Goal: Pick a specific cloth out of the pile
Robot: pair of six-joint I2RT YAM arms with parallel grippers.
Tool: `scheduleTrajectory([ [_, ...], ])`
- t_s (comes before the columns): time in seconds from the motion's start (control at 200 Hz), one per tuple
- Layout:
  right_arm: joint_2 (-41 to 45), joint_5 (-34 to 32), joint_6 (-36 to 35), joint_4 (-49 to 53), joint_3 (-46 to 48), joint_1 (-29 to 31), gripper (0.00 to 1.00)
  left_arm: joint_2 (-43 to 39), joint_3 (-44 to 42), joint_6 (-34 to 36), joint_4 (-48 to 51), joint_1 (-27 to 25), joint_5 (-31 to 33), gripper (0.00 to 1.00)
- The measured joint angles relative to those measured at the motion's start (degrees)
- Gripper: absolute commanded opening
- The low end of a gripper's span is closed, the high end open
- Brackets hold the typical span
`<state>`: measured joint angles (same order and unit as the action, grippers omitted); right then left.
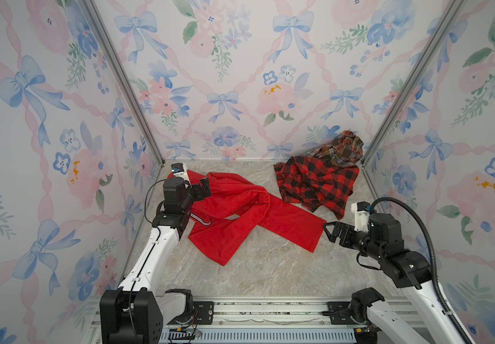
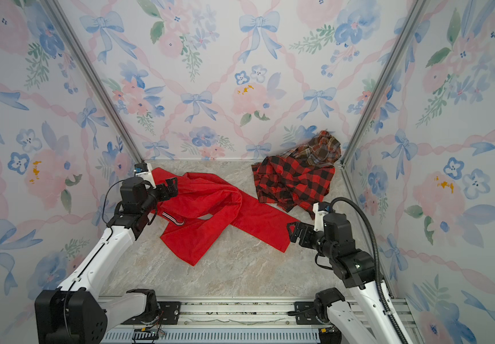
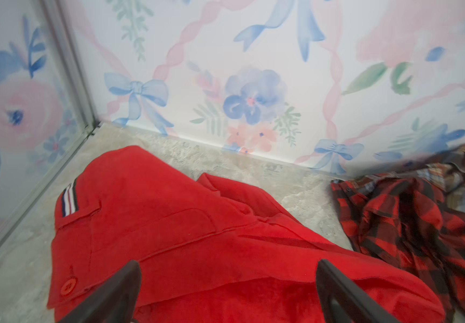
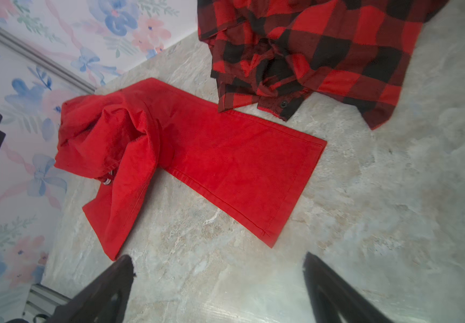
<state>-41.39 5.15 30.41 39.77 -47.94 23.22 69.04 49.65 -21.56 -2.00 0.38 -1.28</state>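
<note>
Here, you see the plain bright red garment with a narrow striped trim band (image 1: 240,214) lying spread on the marble-patterned table (image 1: 255,277). It runs from the far left corner toward the middle, outside the pile (image 1: 323,175). That pile, a red-and-black check shirt (image 1: 309,190) under a brown-orange-blue plaid shirt (image 1: 344,149), sits in the far right corner. One red leg edge lies just beside the check shirt, possibly touching it. Your left jaws stand spread above the garment's waist end, pinching nothing. Your right jaws, likewise spread and empty, hover near the leg hem. Judged so, the picking-out looks essentially done, but your arms are still going in to the red garment.
</note>
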Motion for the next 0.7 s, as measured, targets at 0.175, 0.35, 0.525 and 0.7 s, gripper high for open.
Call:
scheduleTrajectory([
  [0.175, -17.05, -10.14, 0.24, -8.09, -6.51, 19.54, 0.97, 9.68, -1.05, -10.34, -2.27, 8.68, 0.57, 0.98],
  [0.35, -26.62, -12.11, 2.05, -14.56, -7.56, 26.14, 0.97, 22.8, 3.26, -16.26, -5.18, 13.51, -3.23, 0.98],
  [0.525, -29.99, -12.52, 4.46, -16.9, -7.52, 27.91, 0.97, 33.38, 6.47, -19.02, -7.76, 12.87, -8.2, 0.98],
  [0.7, -29.53, -12.72, 5.22, -17.44, -7.52, 27.89, 0.97, 35.06, 6.73, -18.34, -6.12, 9.25, -4.68, 0.74],
])
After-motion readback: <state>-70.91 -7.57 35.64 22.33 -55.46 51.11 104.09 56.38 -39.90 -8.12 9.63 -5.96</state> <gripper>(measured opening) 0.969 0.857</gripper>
